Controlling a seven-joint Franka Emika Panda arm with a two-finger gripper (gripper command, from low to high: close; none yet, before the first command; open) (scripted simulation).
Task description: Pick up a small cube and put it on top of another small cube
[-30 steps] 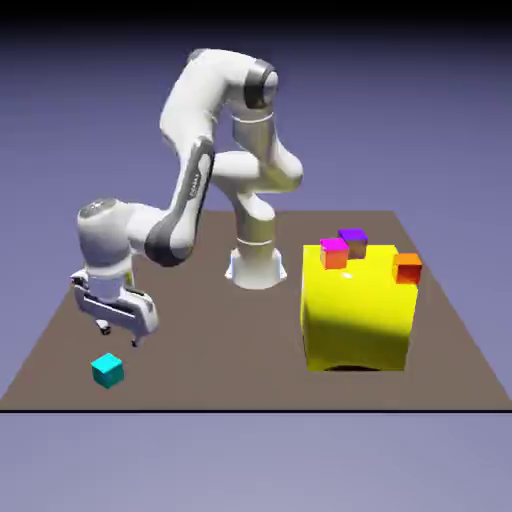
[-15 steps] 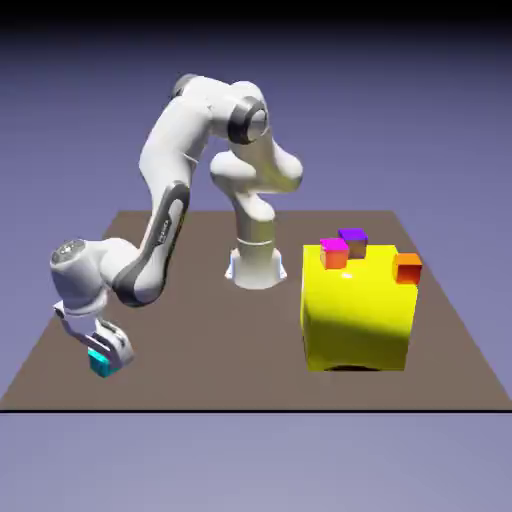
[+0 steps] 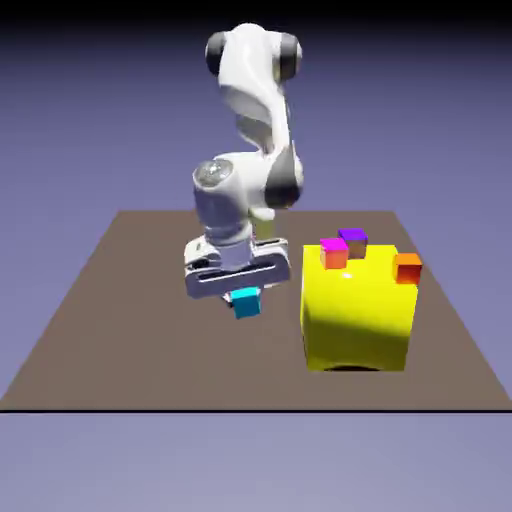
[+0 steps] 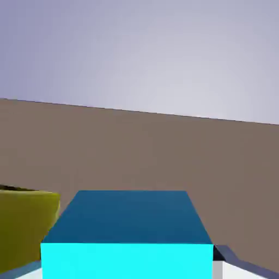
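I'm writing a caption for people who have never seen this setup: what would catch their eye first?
Probably the big yellow block, standing on the table toward the exterior view's right, with three small cubes on top: magenta, purple and orange. Next, the white robot arm near the middle, its pincer gripping a cyan cube.
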